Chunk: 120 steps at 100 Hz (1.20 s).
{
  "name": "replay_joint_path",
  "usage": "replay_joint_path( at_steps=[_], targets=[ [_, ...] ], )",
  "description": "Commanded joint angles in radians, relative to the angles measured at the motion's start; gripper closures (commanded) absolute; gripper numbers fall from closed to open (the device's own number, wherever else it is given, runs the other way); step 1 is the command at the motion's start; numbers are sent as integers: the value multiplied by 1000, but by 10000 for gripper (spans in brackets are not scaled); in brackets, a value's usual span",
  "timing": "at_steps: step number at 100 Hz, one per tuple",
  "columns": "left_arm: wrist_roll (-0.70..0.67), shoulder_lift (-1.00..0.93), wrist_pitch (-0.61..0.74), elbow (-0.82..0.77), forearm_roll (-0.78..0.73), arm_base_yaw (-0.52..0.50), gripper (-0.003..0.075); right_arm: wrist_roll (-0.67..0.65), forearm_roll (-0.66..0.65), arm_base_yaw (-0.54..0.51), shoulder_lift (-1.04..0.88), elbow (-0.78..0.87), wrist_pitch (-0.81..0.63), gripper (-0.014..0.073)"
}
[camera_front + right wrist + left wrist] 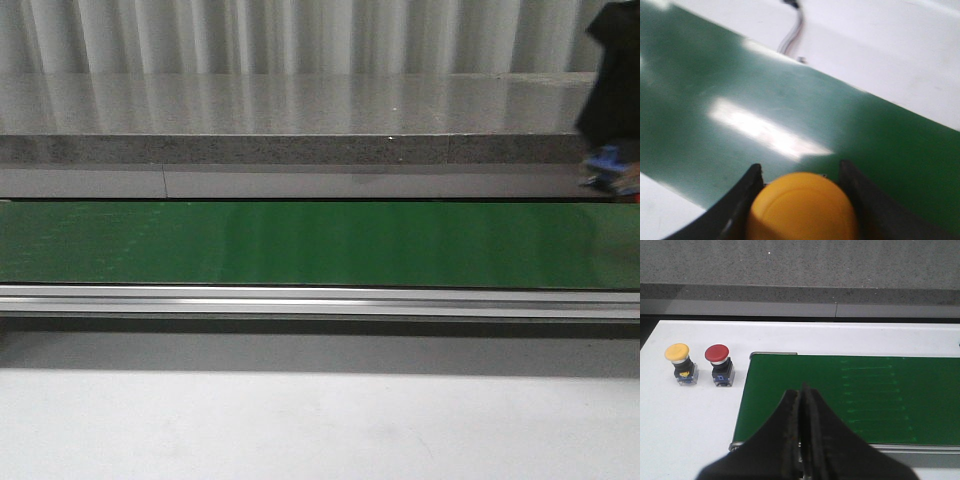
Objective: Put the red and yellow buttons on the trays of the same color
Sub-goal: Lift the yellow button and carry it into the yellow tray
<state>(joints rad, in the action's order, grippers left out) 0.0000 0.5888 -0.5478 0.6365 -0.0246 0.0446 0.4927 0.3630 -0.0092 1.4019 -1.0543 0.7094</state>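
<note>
The right gripper (802,200) clasped a yellow button (802,207) just above the belt (740,100). No tray showed anywhere, so I feared a blind drop. The left gripper (802,395) hung clenched, empty, two buttons beyond it.

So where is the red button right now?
In the left wrist view, the red button stands upright on the white table, between the yellow button beside it and the end of the green belt.
</note>
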Motion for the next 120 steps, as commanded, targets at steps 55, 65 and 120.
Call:
replay_joint_path(
  at_steps=[55,65,120],
  targets=[
    [0,0,75,28,7,9,741,-555,-181,-633,-374,311,-106,416],
    [0,0,75,28,7,9,741,-584,-206,-655,-375,398,-184,416],
    [0,0,75,28,7,9,741,-602,-241,-687,-184,477,-364,423]
  ],
)
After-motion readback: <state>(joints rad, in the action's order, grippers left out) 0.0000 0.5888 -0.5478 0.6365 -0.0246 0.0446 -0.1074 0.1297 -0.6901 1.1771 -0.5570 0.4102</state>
